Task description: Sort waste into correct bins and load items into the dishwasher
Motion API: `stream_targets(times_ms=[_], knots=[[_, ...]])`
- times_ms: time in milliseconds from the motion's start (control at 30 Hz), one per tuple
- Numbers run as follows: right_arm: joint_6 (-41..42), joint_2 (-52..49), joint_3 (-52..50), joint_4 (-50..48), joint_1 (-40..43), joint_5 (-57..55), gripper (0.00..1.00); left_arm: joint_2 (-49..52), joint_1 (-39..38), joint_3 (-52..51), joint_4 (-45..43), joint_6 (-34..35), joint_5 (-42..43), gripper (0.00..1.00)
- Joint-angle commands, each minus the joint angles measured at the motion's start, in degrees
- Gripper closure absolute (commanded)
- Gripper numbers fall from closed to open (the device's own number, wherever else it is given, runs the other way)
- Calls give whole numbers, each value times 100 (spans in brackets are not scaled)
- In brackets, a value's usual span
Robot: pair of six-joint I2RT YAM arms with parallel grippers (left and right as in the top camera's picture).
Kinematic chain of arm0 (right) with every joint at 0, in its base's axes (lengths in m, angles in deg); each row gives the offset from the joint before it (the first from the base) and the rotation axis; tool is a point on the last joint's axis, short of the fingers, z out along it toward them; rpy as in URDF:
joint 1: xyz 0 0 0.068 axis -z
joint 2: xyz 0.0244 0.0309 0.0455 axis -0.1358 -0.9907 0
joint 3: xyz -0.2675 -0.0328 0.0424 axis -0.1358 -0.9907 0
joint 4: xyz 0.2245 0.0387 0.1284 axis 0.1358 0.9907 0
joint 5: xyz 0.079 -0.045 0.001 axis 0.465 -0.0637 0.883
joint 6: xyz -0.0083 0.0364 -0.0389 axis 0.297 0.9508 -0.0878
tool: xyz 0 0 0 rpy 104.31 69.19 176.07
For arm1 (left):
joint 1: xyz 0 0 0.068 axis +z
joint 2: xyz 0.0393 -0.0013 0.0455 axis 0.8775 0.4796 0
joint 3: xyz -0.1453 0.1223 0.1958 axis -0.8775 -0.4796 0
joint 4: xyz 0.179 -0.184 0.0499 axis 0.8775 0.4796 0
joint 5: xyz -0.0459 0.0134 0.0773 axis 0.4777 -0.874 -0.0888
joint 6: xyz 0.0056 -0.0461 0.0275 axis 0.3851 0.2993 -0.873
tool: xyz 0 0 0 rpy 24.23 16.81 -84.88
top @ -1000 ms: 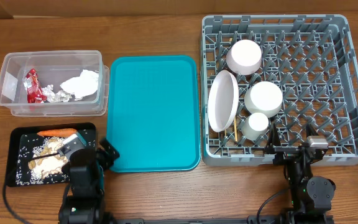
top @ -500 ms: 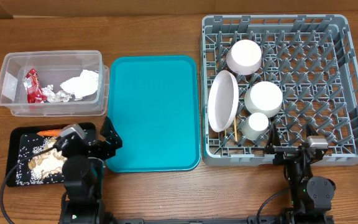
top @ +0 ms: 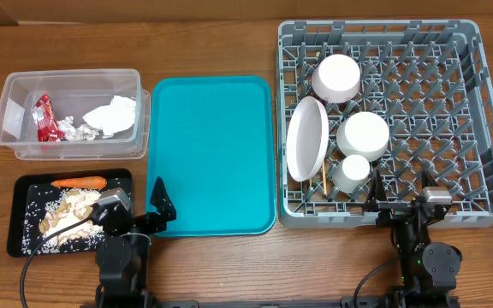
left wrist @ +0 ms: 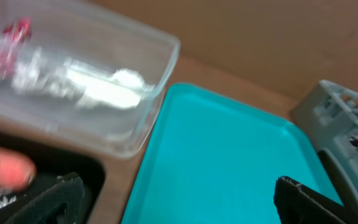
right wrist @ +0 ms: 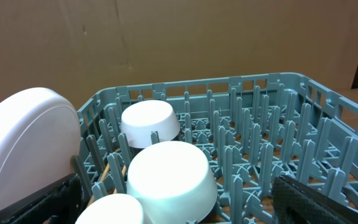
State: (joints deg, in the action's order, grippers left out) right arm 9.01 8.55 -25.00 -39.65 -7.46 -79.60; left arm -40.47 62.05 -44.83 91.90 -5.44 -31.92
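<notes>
Left hand (top: 135,216) back off black tray (top: 13,222)

Clear plastic rectangular tub (top: 74,152) is holding crumpled white napkin (top: 112,114), red wrapper (top: 44,118), foil scraps (top: 74,129). Shallow black tray (top: 14,231) is carrying orange carrot (top: 79,182) and beige rice scraps (top: 62,218). Grey pegged dish rack (top: 478,128) is holding white round plate (top: 306,139) on edge, two upside-down white bowls (top: 336,77) (top: 363,135), small white cup (top: 350,172), wooden chopstick (top: 323,177).

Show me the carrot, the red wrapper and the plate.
carrot (top: 80,181), overhead view, middle of its body.
red wrapper (top: 44,119), overhead view, its centre.
plate (top: 306,139), overhead view, middle of its face.
</notes>
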Motion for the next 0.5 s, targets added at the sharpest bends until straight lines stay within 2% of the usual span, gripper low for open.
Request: stream_targets(times_ms=[0, 100, 333, 467], knots=[[-20, 52, -61, -37, -26, 9, 0, -693, -52, -42, -24, -911, 177, 0], [-20, 52, -61, -37, -26, 9, 0, -728, -66, -44, -24, -1104, 234, 0], [-20, 52, -61, -37, -26, 9, 0, -728, -122, -44, -22, -2159, 232, 0], [-20, 52, -61, -37, -26, 11, 0, -728, -122, -44, -22, -2218, 214, 0]])
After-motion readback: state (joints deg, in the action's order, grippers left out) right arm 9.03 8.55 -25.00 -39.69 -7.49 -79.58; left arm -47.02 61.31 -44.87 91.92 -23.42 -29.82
